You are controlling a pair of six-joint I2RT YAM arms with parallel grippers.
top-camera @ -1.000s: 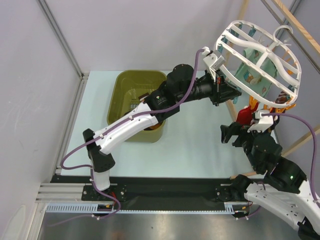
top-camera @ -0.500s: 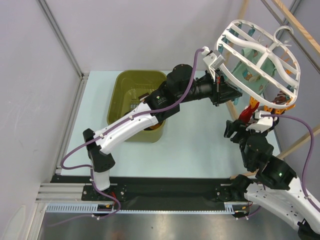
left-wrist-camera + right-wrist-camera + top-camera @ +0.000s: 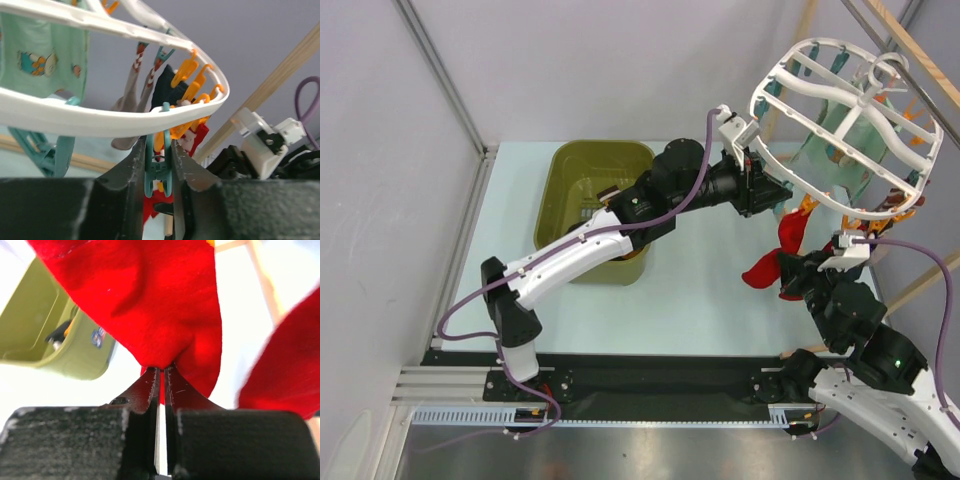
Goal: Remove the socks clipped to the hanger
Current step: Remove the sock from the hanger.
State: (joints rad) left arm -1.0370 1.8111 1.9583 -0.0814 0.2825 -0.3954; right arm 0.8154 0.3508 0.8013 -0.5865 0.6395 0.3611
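The right gripper (image 3: 159, 371) had the red sock (image 3: 150, 300); the left gripper (image 3: 159, 150) was up at the hanger (image 3: 100, 122).
From above, the red sock hung slanting from under the hanger's near rim down to the right arm, over the table (image 3: 700, 290) and right of the tub (image 3: 570, 170); whether a peg held its top I couldn't tell; only the right wrist view showed those fingers pressed together on a fold of red cloth; only the left wrist view showed the left fingers (image 3: 132, 170) pinching a teal peg (image 3: 159, 172) under the rim, red showing below it; orange pegs (image 3: 187, 72), a black sock (image 3: 165, 87) and the mint sock (image 3: 45, 55) hung off the ring, the rack (image 3: 280, 70) beyond.
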